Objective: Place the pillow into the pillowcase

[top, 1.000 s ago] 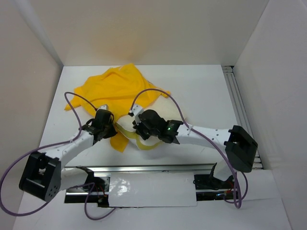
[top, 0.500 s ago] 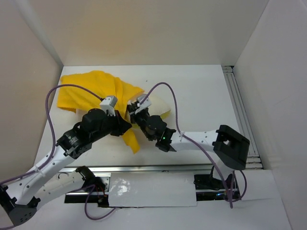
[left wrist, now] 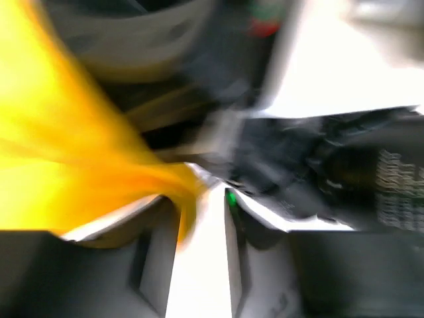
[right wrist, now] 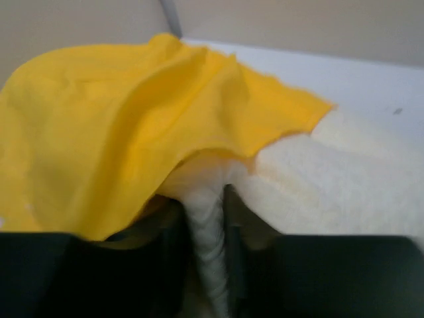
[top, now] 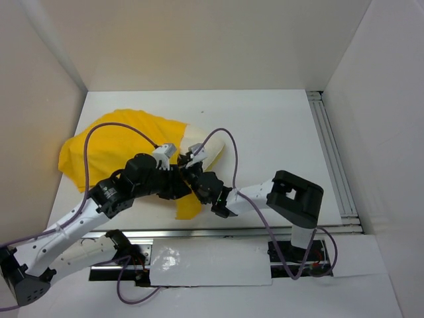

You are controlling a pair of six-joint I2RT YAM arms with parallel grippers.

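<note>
One pillowcase (top: pixel 106 149) is seen from above, spread at the left, with the pillow (top: pixel 207 147) exposed at its right edge. In the blurred left wrist view, the left gripper (left wrist: pixel 195 218) is seen parted, pillowcase cloth at its tips. In the right wrist view, the right gripper (right wrist: pixel 204 218) is closed on a pillow fold.

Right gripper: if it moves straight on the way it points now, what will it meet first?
The right gripper has a white fold of the pillow between its jaws, so it meets the pillow first. Just beyond, the yellow pillowcase lies draped over it; depth is unclear.
</note>
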